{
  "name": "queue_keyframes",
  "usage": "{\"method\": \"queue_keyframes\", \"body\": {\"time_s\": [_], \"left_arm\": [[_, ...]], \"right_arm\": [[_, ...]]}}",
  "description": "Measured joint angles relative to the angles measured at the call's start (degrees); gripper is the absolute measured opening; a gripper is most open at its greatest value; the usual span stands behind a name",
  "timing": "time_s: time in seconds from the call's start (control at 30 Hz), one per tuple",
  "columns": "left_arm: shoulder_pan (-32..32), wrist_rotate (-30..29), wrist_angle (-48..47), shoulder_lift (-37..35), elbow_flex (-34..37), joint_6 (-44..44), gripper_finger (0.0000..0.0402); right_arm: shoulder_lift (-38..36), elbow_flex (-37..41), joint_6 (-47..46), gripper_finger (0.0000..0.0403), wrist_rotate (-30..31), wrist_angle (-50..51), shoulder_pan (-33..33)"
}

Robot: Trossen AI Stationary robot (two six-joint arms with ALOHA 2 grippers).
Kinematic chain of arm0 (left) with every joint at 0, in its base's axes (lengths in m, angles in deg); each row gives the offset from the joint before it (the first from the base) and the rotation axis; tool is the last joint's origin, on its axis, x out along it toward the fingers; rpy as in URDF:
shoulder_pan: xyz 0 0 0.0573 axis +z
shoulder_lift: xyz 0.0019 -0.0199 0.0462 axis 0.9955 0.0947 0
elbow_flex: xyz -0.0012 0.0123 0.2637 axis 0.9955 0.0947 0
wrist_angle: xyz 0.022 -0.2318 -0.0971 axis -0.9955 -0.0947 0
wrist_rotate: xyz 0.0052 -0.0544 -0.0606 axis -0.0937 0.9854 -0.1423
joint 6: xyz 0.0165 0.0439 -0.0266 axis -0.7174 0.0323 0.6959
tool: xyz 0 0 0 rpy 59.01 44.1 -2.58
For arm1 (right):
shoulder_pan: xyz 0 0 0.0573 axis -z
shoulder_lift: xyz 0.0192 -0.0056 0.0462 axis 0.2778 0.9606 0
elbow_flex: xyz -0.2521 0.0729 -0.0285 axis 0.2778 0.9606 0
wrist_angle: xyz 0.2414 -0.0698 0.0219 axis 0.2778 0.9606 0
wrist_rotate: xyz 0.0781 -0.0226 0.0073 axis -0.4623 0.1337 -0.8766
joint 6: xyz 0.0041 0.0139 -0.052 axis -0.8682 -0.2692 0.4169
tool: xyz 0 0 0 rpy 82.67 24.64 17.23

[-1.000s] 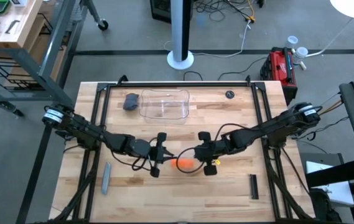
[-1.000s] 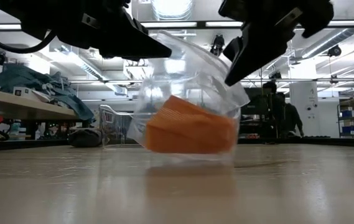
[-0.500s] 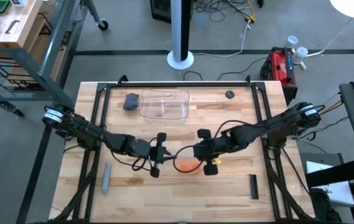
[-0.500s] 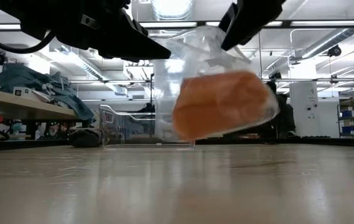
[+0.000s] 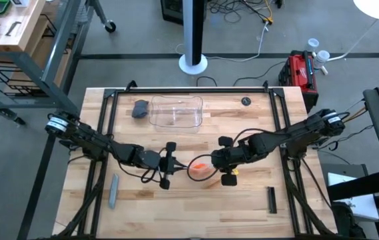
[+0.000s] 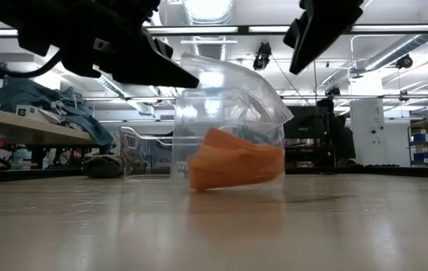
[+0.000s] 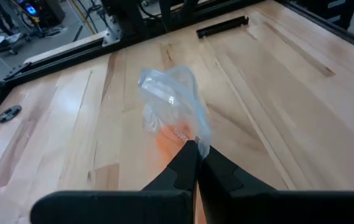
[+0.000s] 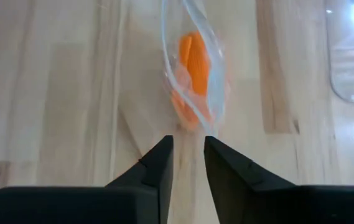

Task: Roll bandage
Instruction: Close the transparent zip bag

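Note:
The orange bandage (image 6: 236,165) sits inside a clear plastic wrapper (image 6: 229,98), and the packet's bottom rests on the table near its middle (image 5: 200,168). My left gripper (image 7: 194,149) is on the packet's left side, shut on the wrapper. My right gripper (image 8: 188,144) hangs above and to the right of the packet (image 5: 216,160). It is open, with nothing between its fingers. In the right wrist view the bandage (image 8: 192,59) lies ahead of the fingertips. My left gripper pinches the wrapper's upper edge (image 7: 199,138) between its two shut fingers. The fingers come from the table's left, slanting a little downward. The wrapper stands up from the table, crumpled and slack, with the bandage in its lower part on the wood.
A clear plastic tub (image 5: 176,112) and a grey lump (image 5: 140,108) stand toward the far edge, with a small black disc (image 5: 245,101) to their right. A grey stick (image 5: 113,191) lies near left, and a black bar (image 5: 272,200) near right.
My right gripper lifted the wrapper with the bandage off the table and swung it toward the right. It then let go and went up. The packet has dropped back onto the table, still held at its top by my left gripper.

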Motion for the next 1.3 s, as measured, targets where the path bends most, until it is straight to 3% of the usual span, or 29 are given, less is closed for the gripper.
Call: {"method": "queue_keyframes", "body": {"time_s": [0.2, 0.4, 0.5, 0.6, 0.73, 0.87, 0.93, 1.07, 1.3], "left_arm": [[0.00, -0.02, 1.48, 0.00, 0.56, 0.93, 0.0000], [0.00, -0.21, 1.51, 0.00, 0.65, 1.16, 0.0000], [0.00, -0.52, 1.91, 0.00, 0.65, 0.91, 0.0000], [0.00, -0.59, 2.62, -0.02, 0.65, -0.07, 0.0000], [-0.02, -0.61, 6.44, -0.02, 0.67, -2.13, 0.0000], [-0.02, -0.46, 7.37, -0.09, 0.66, -2.94, 0.0000], [-0.02, -0.36, 6.38, -0.09, 0.67, -2.70, 0.0000], [-0.07, -0.34, 3.64, -0.11, 0.72, -1.33, 0.0000], [-0.47, -0.29, 3.37, -0.11, 0.69, -1.83, 0.0000]], "right_arm": [[-8.13, 12.78, -3.80, 0.0068, 4.71, -7.95, -0.13], [-15.40, 34.13, -7.75, 0.0036, 4.58, -42.72, -0.26], [-15.44, 40.00, -9.03, 0.0031, 3.39, -53.35, -0.09], [-15.92, 39.73, -8.91, 0.0032, 1.72, -55.43, 0.28], [-14.57, 37.66, -9.46, 0.0060, 1.50, -50.44, 0.26], [-13.43, 35.44, -16.74, 0.0106, 5.82, -42.65, 0.44], [-12.67, 35.30, -22.29, 0.0130, 5.04, -40.52, 0.59], [-10.07, 35.27, -29.11, 0.0170, 2.43, -44.38, 0.22], [-0.72, 35.28, -28.30, 0.0198, 4.40, -59.49, 0.38]]}}
